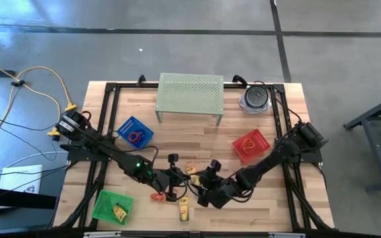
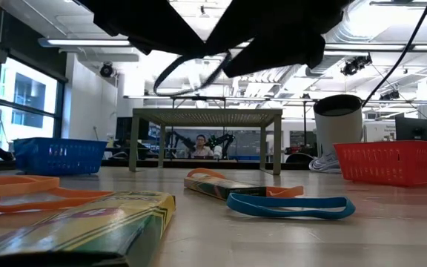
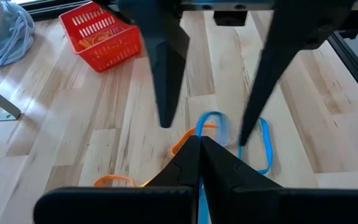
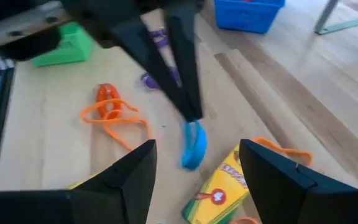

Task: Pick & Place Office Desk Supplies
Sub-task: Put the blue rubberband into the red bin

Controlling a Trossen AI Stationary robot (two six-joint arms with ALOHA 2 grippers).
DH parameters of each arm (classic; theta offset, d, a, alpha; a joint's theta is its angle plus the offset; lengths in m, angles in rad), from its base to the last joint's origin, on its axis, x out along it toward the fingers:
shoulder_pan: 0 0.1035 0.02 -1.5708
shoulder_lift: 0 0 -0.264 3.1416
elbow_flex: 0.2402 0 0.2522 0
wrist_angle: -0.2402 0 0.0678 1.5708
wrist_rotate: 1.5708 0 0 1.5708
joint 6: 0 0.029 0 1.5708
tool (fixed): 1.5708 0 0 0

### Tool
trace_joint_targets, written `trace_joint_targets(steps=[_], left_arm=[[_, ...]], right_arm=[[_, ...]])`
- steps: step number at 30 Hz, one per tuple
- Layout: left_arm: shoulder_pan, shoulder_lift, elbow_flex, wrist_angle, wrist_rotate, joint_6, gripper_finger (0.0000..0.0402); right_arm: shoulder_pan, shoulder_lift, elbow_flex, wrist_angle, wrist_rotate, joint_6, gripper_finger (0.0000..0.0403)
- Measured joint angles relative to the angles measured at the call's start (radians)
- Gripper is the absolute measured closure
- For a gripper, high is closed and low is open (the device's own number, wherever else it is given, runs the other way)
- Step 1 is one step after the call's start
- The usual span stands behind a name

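My left gripper [image 3: 199, 142] is shut on a blue rubber band [image 4: 192, 146] over the table's near middle [image 1: 177, 180]. My right gripper [image 4: 197, 144] faces it [image 1: 200, 192], open, with one finger on either side of the hanging band and touching nothing. A second blue band [image 2: 291, 206] lies flat on the table, as do orange bands [image 4: 112, 113] and purple bands [image 4: 157, 43]. Yellow crayon boxes [image 1: 184, 210] [image 4: 221, 186] also lie flat nearby. My left gripper pinches the blue band's upper part [image 4: 191, 126] between its two shut fingertips. The fingers slant downward at it. The band hangs below them as a small loop [image 3: 213, 123], clear of the table.
A blue basket [image 1: 135, 132] stands at the left, a red basket [image 1: 251, 145] at the right and a green basket [image 1: 113, 206] at the near left. The pale green perforated stand [image 1: 189, 96] and a dark cup [image 1: 256, 99] are at the far edge.
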Motion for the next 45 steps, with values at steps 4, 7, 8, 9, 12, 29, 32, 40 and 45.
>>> trace_joint_targets(steps=[4, 7, 8, 9, 12, 29, 32, 40, 45], left_arm=[[0.000, 0.000, 0.000, 0.000, 0.000, 0.000, 0.0401], [0.000, 0.000, 0.000, 0.008, 0.000, 0.000, 0.0401], [0.000, 0.000, 0.000, 0.011, 0.000, 0.001, 0.0401], [0.000, 0.000, 0.000, 0.012, 0.000, 0.005, 0.0401], [0.000, 0.000, 0.000, 0.015, 0.000, 0.016, 0.0401], [0.000, 0.000, 0.000, 0.015, 0.000, 0.015, 0.0401], [0.000, 0.000, 0.000, 0.015, 0.000, 0.015, 0.0401], [0.000, 0.000, 0.000, 0.015, 0.000, 0.019, 0.0401], [-0.002, 0.000, 0.000, 0.012, 0.003, 0.059, 0.0395]], right_arm=[[0.000, 0.000, 0.000, -0.001, 0.021, 0.007, 0.0185], [-0.007, 0.007, 0.000, 0.006, 0.025, 0.007, 0.0186], [-0.008, 0.015, 0.000, 0.017, 0.022, 0.007, 0.0186], [-0.009, 0.025, 0.000, 0.022, 0.019, 0.006, 0.0186], [-0.017, 0.059, 0.000, 0.060, 0.008, -0.006, 0.0186], [-0.022, 0.063, 0.000, 0.083, -0.008, -0.046, 0.0307], [-0.022, 0.063, 0.000, 0.083, -0.009, -0.051, 0.0374], [-0.022, 0.063, 0.000, 0.089, -0.018, -0.073, 0.0400], [-0.022, 0.063, 0.000, 0.089, -0.019, -0.073, 0.0400]])
